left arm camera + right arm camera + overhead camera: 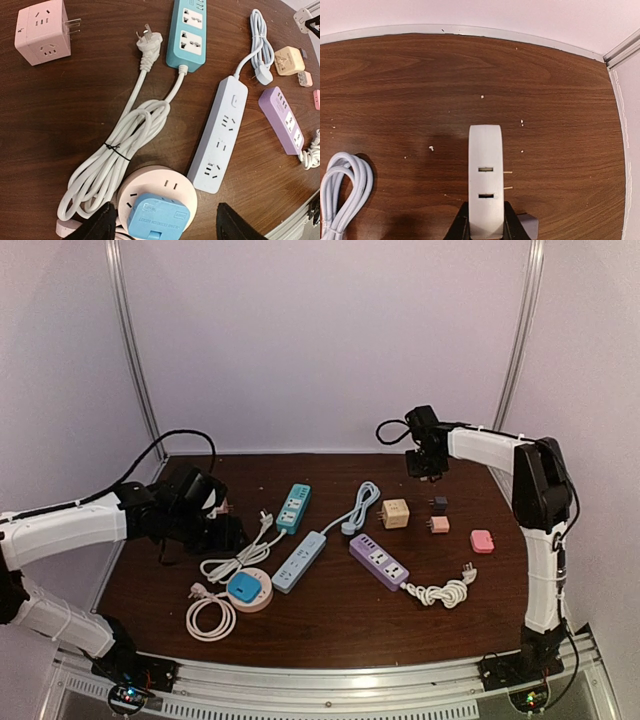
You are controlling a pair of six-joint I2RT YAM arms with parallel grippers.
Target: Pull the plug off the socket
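The right jaws are closed narrowly on a white plug [486, 185], gripping its lower end; it hangs clear above the worktop [395, 90], near the back edge, in no socket, with two slots facing the wrist camera and two thin prongs sticking out of its right side. The left jaws stand wide and hold nothing, their dark tips on either side of a blue plug [157, 217] seated in a round pink socket [160, 182]. The worktop is dark brown wood grain flecked with pale crumbs, closed in by plain pale walls [320, 340] with metal uprights [135, 360]. Just beside the round socket lies a tied bundle of white cord [125, 145], then a teal strip [187, 32], a pale blue strip [220, 135] and a purple strip [285, 120], all apart from one another. A pink cube socket [42, 30] sits to the far left, a beige cube socket [396, 513] below the right jaws, with a dark adapter [438, 503] and two pink adapters [438, 525] near it. A grey object [530, 220] under the held plug is cut off by the plug and the picture's edge, too little to identify; the left arm covers most of the pink cube in the top view.
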